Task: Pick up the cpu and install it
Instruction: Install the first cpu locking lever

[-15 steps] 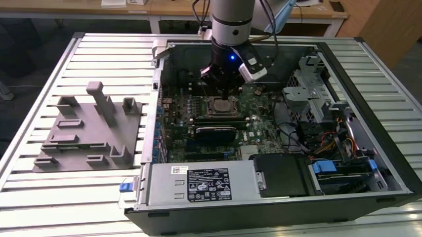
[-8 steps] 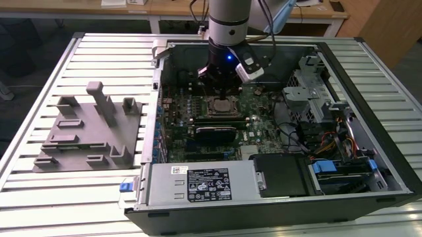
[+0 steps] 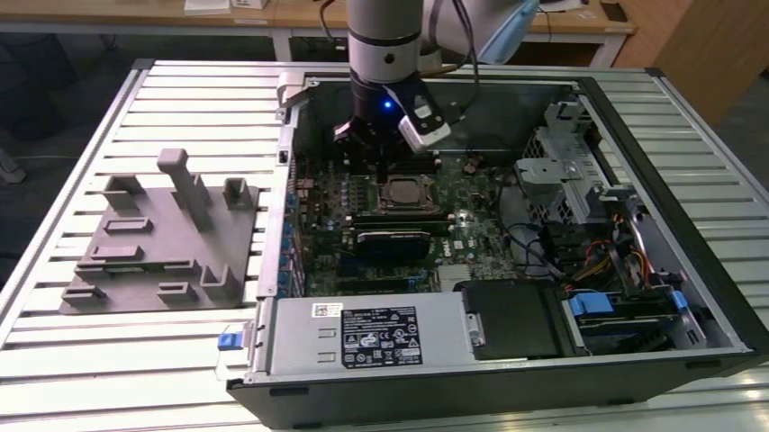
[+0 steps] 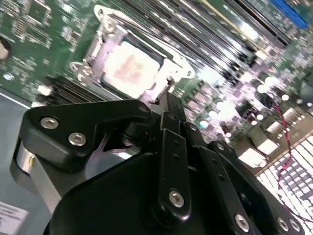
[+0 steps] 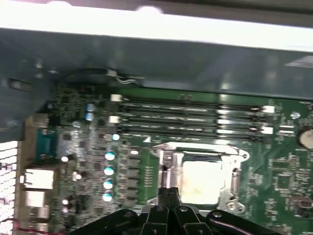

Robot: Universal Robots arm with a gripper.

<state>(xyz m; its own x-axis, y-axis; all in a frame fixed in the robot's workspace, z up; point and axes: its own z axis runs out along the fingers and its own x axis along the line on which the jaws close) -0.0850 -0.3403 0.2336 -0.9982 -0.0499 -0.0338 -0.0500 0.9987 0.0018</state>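
Note:
The cpu (image 3: 404, 192), a pale silvery square, lies flat inside the metal-framed socket (image 3: 423, 206) on the green motherboard of the open computer case. Both wrist views show the cpu (image 4: 129, 66) (image 5: 203, 181) seated within the socket frame (image 5: 234, 183). My gripper (image 3: 381, 169) hangs just above the board, beside the socket's edge toward the exterior view's left. Its black fingers (image 5: 168, 196) are pressed together with nothing between them, and the gripper (image 4: 171, 100) is apart from the chip, with its tip close by the socket frame (image 4: 93, 54).
A grey plastic fixture with upright posts (image 3: 162, 236) stands on the slatted table at the exterior view's left. Inside the case are memory slots (image 5: 190, 117), a power supply (image 3: 360, 335), a drive cage (image 3: 574, 171) and loose cables (image 3: 601, 261). The case walls (image 3: 283, 162) hem in the board.

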